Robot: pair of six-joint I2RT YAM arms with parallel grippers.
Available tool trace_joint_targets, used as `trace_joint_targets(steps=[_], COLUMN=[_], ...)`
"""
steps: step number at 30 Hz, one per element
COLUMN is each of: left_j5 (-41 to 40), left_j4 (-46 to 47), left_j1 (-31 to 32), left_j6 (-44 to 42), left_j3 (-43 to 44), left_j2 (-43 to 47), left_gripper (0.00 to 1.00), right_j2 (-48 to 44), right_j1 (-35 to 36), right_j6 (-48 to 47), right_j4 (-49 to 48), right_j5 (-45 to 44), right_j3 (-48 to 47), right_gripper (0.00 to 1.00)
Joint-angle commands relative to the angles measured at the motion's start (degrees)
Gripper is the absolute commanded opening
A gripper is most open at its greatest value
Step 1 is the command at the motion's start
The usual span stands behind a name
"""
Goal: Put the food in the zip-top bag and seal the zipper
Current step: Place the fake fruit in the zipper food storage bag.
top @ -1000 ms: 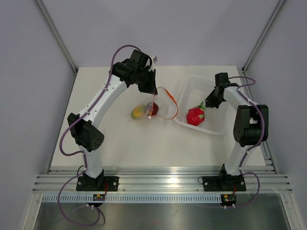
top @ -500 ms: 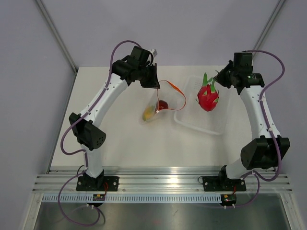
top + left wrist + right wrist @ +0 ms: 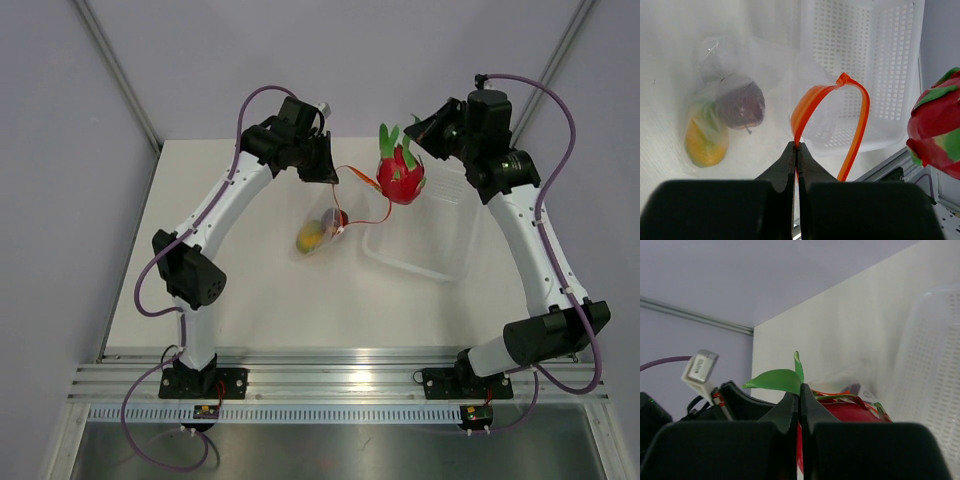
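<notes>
The clear bag [image 3: 318, 238] sags under the left gripper [image 3: 796, 150], whose fingers are pinched tight on the orange zipper [image 3: 812, 97] - the strip bows into an open loop. Inside the bag lie the yellow fruit [image 3: 704, 142] and the dark red fruit [image 3: 740, 105], touching. The pink-red fruit [image 3: 400, 176] hangs in the air beside that loop, the right gripper [image 3: 800, 397] clamped on its green leaf, near the white tray [image 3: 440, 235] on the table [image 3: 250, 300].
</notes>
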State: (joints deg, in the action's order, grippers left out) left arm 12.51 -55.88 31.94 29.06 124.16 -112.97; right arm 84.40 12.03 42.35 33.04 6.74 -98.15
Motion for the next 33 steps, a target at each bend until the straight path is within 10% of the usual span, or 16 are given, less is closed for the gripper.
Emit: trace_joint_targets(steps=[1, 29, 33], left_j5=[1.9, 9.0, 8.8], left_j4=[3.1, 6.7, 6.7], left_j1=[0.1, -0.2, -0.2], left_j6=[0.8, 4.7, 4.6], left_j3=[2.8, 1.4, 1.0], left_j2=[0.8, 2.8, 2.9], left_gripper=[0.00, 0.00, 0.00], right_j2=[-1.4, -4.0, -0.6], right_j1=[3.8, 11.3, 12.0], right_j6=[2.5, 8.7, 4.8], right_j4=[-14.6, -39.1, -31.0], right_j5=[1.3, 0.9, 5.4], right_j3=[-0.6, 31.4, 26.0], right_gripper=[0.00, 0.00, 0.38])
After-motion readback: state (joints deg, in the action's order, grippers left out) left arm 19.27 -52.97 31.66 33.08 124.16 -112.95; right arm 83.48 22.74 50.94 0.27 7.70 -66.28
